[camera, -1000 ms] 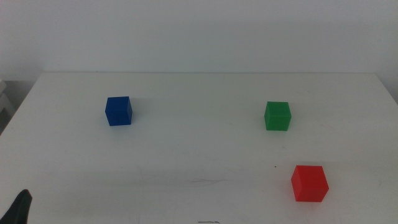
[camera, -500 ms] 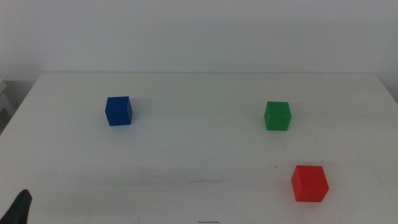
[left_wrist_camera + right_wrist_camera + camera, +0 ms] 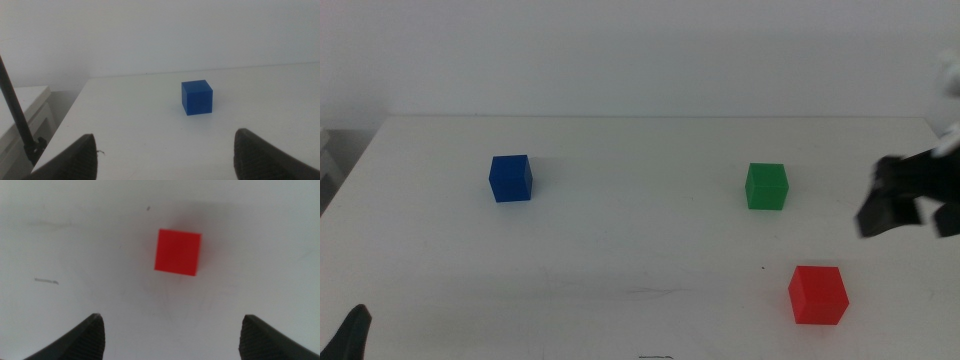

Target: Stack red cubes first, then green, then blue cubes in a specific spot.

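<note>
Near the front right of the table [image 3: 640, 230] sits the red cube [image 3: 818, 294], w/ the green cube [image 3: 766, 186] further back on the same side and the blue cube [image 3: 510, 178] well apart on the left; all three lie separate, nothing stacked. Right gripper [image 3: 905, 198] hangs above the table's right edge, jaws spread wide, holding nothing. Left gripper [image 3: 165, 152] waits low at the front left corner, also spread and empty.

Red cube looks solid, stiff and light, matte faces so prob not slippery; judged best taken on two opposite flat sides, jaws square to the faces, approx mid-height, so it doesn't twist.

Right wrist view looks straight down on the red cube [image 3: 178, 251] centred between the jaws' line, showing it slightly rotated vs the jaws; middle view doesn't give that. Left wrist view shows only the blue cube [image 3: 197, 97], near the table's left edge. Only the middle view shows all three cubes together
</note>
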Controlling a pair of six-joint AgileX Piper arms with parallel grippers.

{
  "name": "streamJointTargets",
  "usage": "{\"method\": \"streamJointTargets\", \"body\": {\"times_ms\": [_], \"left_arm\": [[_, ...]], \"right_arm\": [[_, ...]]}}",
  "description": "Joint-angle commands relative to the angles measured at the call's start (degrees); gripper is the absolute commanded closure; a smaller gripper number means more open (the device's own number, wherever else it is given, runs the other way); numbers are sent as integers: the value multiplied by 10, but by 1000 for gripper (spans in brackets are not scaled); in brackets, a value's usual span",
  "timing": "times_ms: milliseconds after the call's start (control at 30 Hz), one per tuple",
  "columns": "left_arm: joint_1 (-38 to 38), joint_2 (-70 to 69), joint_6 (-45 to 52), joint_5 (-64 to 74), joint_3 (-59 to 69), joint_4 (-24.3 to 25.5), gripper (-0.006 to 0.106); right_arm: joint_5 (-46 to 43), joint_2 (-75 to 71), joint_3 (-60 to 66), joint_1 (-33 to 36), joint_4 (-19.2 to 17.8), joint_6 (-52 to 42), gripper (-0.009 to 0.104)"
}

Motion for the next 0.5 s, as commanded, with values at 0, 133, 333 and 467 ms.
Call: {"method": "streamJointTargets", "body": {"times_ms": [0, 133, 333, 467], "left_arm": [[-1, -12, -3, -44, -1, -4, 7], [-1, -12, -3, -44, -1, -4, 7], [-1, -12, -3, -44, -1, -4, 7], [-1, -12, -3, -44, -1, -4, 7]], "right_arm": [[-18, 16, -20, 20, -10, 8, 1], [-27, 57, -19, 32, -17, 18, 1], [-29, 115, -17, 32, -42, 87, 1], [-39, 143, -16, 32, -55, 111, 1]]}}
